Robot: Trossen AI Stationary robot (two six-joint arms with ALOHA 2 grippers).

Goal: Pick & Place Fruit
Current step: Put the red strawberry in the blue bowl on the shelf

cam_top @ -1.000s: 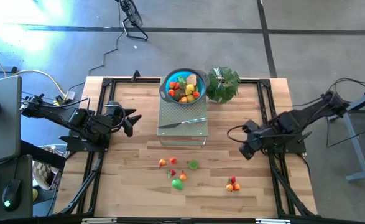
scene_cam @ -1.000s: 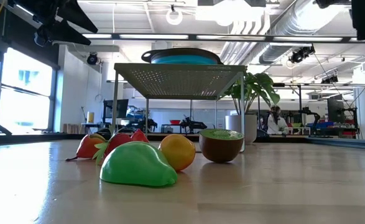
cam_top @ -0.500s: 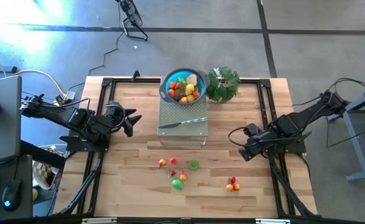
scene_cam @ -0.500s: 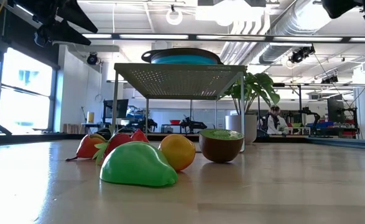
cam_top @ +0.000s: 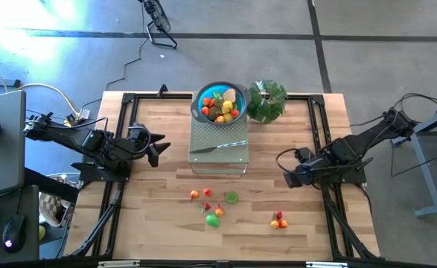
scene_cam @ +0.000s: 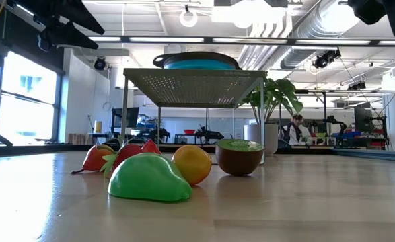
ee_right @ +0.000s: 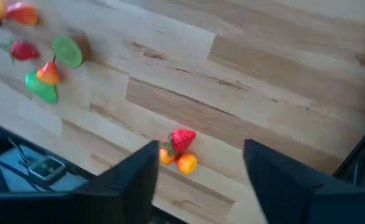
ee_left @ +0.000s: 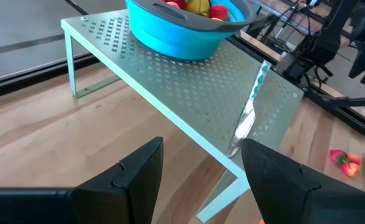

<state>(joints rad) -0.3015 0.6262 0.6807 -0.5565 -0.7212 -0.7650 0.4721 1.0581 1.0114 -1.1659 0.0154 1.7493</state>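
Several toy fruits fill the blue bowl (cam_top: 219,103), which stands on the far end of a perforated metal rack (cam_top: 218,158). More fruit lies loose on the wood: a cluster (cam_top: 212,206) near the table's front with a green pear (scene_cam: 149,178), an orange (scene_cam: 192,163) and a kiwi half (scene_cam: 239,156), and a strawberry with small orange fruits (ee_right: 181,150) farther right. My left gripper (cam_top: 158,143) hovers open left of the rack. My right gripper (cam_top: 286,170) hovers open above the table's right part, pointing steeply down, the strawberry group (cam_top: 278,219) nearer the front edge.
A slim silver knife (cam_top: 218,147) lies on the rack's top, in front of the bowl. A leafy green plant (cam_top: 266,100) stands right of the bowl at the far edge. Black frame rails (cam_top: 319,134) run along both table sides. Bare wood lies between rack and fruit cluster.
My right gripper has rolled about its own pointing line, shifted slightly, and its fingers stand wider apart than before. The fruits, bowl and knife lie as they did.
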